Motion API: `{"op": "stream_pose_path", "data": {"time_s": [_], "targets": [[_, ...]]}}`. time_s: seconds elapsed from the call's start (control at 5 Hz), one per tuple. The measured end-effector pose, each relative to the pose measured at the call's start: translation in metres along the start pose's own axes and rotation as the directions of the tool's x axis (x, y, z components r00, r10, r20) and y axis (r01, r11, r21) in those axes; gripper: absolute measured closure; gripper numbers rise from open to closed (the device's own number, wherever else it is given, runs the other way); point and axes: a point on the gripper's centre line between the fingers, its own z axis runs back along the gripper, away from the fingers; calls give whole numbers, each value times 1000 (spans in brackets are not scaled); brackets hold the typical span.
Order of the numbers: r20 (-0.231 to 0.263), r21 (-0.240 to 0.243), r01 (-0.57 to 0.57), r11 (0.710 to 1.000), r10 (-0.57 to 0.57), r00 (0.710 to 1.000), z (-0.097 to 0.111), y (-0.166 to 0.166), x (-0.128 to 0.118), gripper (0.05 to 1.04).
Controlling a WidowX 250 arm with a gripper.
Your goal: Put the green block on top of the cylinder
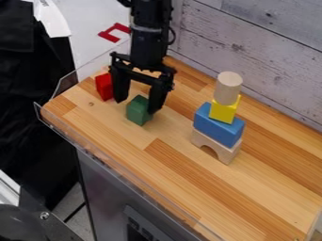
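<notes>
Near the left corner of the counter (85, 120), the green block (138, 113) sits by the empty gripper (136, 106), its fingers spread wide — grabbing seems the job now, so next it should line up and squeeze before lifting toward the cylinder (228, 88).

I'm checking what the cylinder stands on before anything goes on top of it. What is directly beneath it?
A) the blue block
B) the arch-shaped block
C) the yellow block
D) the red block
C: the cylinder stands right on the yellow block, which rests on the blue block.
</notes>
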Motion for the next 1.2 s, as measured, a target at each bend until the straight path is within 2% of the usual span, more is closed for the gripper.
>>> {"op": "stream_pose_path", "data": {"time_s": [0.2,0.4,0.6,0.8,1.0,1.2], "targets": [[-3,-4,-1,1000,1,1000,-4,0,2,88],[-17,-22,-15,1000,15,1000,-11,0,3,159],[-16,-32,-27,999,26,1000,-11,2,3,442],[40,-64,-11,998,13,999,11,-2,-10,534],[142,-47,10,999,-3,990,57,-6,-30,534],[234,-55,56,997,-41,971,98,-20,-55,534]]}}
